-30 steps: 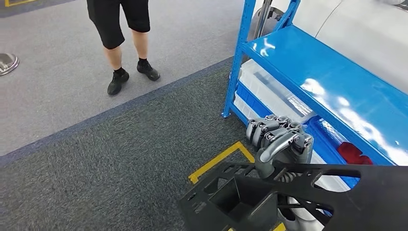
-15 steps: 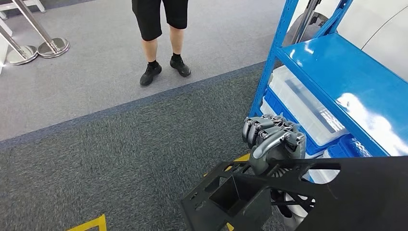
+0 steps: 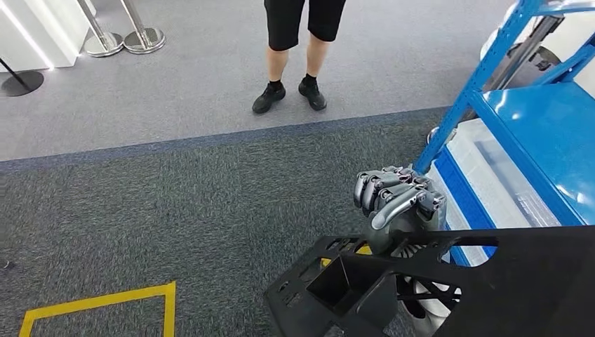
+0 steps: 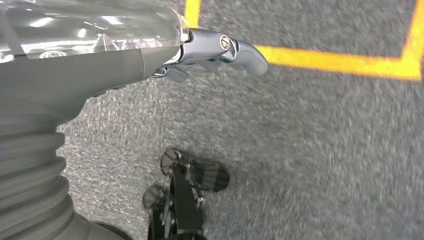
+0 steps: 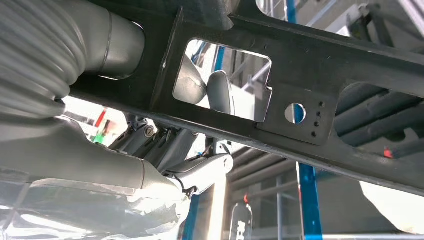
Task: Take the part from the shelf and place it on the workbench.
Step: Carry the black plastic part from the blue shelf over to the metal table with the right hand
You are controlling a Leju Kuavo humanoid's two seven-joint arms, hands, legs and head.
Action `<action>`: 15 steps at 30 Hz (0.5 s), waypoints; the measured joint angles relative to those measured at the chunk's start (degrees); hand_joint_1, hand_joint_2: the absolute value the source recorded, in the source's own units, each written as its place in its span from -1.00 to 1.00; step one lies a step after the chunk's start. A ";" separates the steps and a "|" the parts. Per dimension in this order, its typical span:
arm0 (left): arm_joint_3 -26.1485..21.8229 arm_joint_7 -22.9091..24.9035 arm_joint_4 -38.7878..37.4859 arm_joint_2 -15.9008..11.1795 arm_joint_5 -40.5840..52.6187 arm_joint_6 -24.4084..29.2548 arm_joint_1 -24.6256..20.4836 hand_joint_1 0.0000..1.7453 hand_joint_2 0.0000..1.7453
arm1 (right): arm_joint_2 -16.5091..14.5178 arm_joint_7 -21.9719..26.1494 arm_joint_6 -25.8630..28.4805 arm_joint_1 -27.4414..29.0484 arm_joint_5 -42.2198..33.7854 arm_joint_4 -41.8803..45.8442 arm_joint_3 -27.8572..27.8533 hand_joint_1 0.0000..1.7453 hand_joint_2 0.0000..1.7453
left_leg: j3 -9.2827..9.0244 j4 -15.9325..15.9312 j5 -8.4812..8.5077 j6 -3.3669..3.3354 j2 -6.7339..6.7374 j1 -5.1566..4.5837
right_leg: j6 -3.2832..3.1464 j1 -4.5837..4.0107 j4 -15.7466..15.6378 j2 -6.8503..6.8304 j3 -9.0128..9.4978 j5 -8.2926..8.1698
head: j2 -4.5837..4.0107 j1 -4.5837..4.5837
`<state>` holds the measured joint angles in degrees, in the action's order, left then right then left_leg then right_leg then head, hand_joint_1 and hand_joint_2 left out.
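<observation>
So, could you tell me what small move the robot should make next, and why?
Probably turn left, away from the blue shelf: the right hand already holds the black part off the shelf, and ahead lie carpet and a person's feet, not a workbench.

person's legs [image 3: 295,53], stanchion bases [image 3: 125,43], yellow floor tape [image 3: 105,302]

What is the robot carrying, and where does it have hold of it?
A large black part, a flat frame with cut-out openings. The right hand grips it at its upper edge bar, beside an opening. The left hand holds nothing.
</observation>
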<state>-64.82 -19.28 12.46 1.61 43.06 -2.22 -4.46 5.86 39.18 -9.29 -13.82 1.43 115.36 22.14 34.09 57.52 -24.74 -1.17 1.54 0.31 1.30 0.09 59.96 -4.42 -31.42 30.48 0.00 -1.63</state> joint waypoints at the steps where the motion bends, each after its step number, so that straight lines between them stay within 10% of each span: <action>1: -0.01 -0.04 0.00 0.00 0.04 -0.07 -0.11 -1.00 1.00 | 0.02 0.00 0.00 0.02 -0.05 0.02 0.00 0.96 1.00 | 0.01 -0.09 0.12 -0.25 -0.65 0.07 | 0.14 0.19 3.15 2.04 -1.45 1.75 | 0.00 0.01; 3: -0.01 -0.04 0.00 0.00 0.10 -0.13 -0.39 -1.00 1.00 | 0.07 -0.01 0.00 0.24 -0.08 0.02 0.00 0.96 1.00 | 0.15 -0.08 0.24 -0.51 -2.18 0.03 | 0.24 0.28 11.04 3.92 -5.43 5.02 | 0.00 0.01; 5: -0.01 0.04 0.00 -0.01 0.09 -0.11 -0.42 -1.00 1.00 | 0.09 0.00 -0.01 0.48 0.01 0.01 0.00 0.96 1.00 | 0.17 0.00 0.28 -0.55 -3.89 -0.02 | 0.24 0.29 13.89 4.24 -7.26 4.69 | 0.00 0.01; 8: -0.01 0.13 -0.01 0.06 -0.04 -0.02 -0.40 -1.00 1.00 | 0.09 0.01 -0.04 0.55 0.19 -0.01 0.00 0.96 1.00 | 0.15 0.40 0.18 -0.28 -6.37 0.02 | -0.07 0.59 4.47 6.52 -3.50 -1.51 | 0.00 0.01; 11: -0.02 0.25 -0.02 0.16 -0.26 0.25 -0.49 -1.00 1.00 | 0.10 0.00 -0.13 0.52 0.24 -0.08 0.00 0.96 1.00 | 1.04 0.87 0.36 0.67 -8.47 0.22 | -0.42 0.79 -1.28 9.38 -1.29 -3.08 | 0.00 0.00; 13: -0.06 0.29 -0.02 0.19 -0.30 0.36 -0.23 -1.00 1.00 | 0.09 0.00 -0.22 0.42 0.22 -0.12 0.00 0.96 1.00 | 1.49 0.79 0.57 1.41 -9.41 0.42 | -0.91 0.79 -1.81 8.13 -1.14 -3.23 | 0.00 -0.01; 15: -0.13 0.31 -0.02 0.25 -0.31 0.38 -0.04 -1.00 1.00 | 0.07 -0.01 -0.26 0.32 0.19 -0.14 0.00 0.96 1.00 | 2.38 2.65 -0.76 1.94 -7.18 0.21 | -1.68 0.90 -2.55 6.50 -0.71 -3.53 | 0.00 -0.01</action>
<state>-64.95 -18.98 12.44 1.86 42.76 -1.84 -4.50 5.93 39.17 -9.55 -13.50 1.61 115.22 22.14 36.47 60.17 -25.50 0.77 -5.63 0.52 -0.37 0.99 57.42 2.08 -32.13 26.95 0.00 -1.64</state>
